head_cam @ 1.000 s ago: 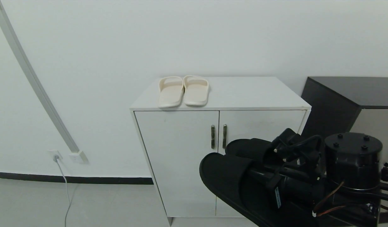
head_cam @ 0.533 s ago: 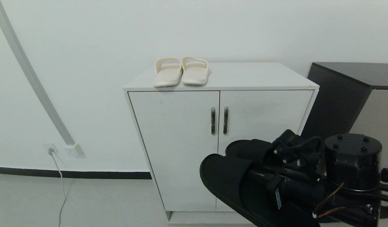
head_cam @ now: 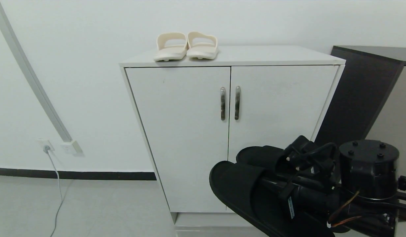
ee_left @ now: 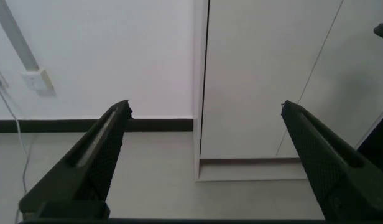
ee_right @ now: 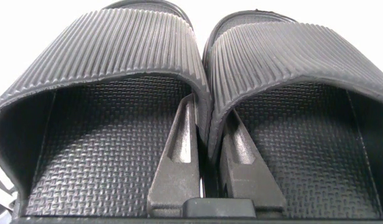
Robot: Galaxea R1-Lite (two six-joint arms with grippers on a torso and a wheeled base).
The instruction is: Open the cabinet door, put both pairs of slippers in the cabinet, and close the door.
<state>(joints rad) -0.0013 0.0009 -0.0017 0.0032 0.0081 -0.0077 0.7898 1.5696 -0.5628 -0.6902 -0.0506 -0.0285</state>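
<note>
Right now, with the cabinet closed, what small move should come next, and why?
Probably lift the left gripper toward the left door handle. Both cabinet doors are shut, the right gripper is clamped on the black slippers, and the left gripper is open and empty.

The head camera sinks and draws nearer. The cabinet (head_cam: 180, 138) now stands higher and larger in the head view, its top nearly edge-on, and the cream slippers (head_cam: 186, 46) are seen almost end-on.
</note>
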